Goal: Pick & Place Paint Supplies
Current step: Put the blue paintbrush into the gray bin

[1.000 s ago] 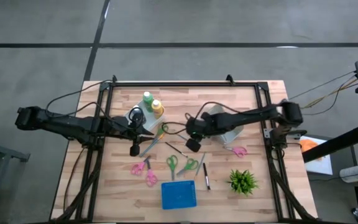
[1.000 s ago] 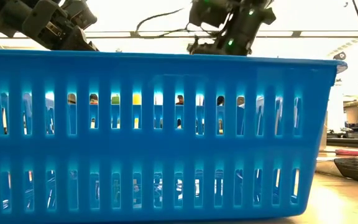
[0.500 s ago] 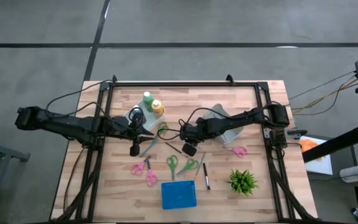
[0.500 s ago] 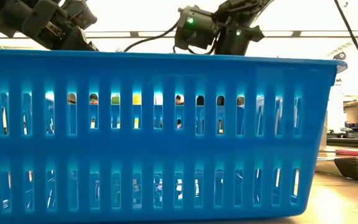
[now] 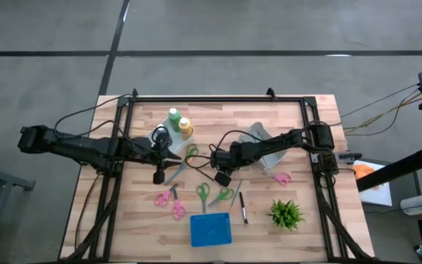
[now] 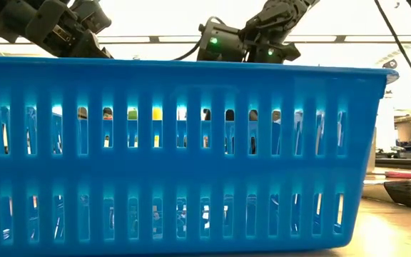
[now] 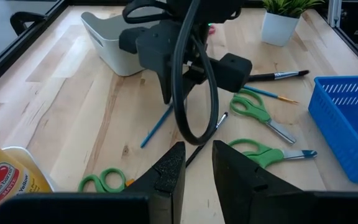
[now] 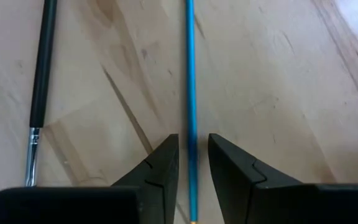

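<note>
Blue-handled brush is lying on the table between your right gripper's narrowly parted, empty fingers, which have been swinging inward and descending; you're lining up the pick

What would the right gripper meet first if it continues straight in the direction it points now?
Most likely the blue-handled brush, lined up with the gap of the right gripper; the wooden table lies beneath it. Depth is unclear.
</note>
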Tool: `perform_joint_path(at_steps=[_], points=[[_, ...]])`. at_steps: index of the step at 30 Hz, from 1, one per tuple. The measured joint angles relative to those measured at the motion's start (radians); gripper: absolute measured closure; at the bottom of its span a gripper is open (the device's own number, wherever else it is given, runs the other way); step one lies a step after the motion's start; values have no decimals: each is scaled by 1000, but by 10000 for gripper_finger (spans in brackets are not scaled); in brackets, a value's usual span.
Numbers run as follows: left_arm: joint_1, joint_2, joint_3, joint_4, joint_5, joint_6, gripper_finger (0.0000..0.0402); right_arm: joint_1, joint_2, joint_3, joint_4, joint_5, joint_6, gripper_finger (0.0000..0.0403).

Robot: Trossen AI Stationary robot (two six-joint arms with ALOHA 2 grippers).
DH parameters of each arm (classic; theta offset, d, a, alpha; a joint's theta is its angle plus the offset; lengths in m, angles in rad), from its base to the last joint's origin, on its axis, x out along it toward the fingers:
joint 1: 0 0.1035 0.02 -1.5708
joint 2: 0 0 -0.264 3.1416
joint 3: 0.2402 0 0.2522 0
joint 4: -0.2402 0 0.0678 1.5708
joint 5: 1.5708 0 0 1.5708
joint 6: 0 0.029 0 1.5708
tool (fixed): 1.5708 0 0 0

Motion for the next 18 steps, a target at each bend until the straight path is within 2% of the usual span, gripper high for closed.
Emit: perform_joint_path(at_steps=[11,18], points=[[0,0,0,0,0,0,319,0,0,-1,-3,-3,0,322],[0,0,0,0,0,0,319,0,2,-4,-2,-4,-4,387]])
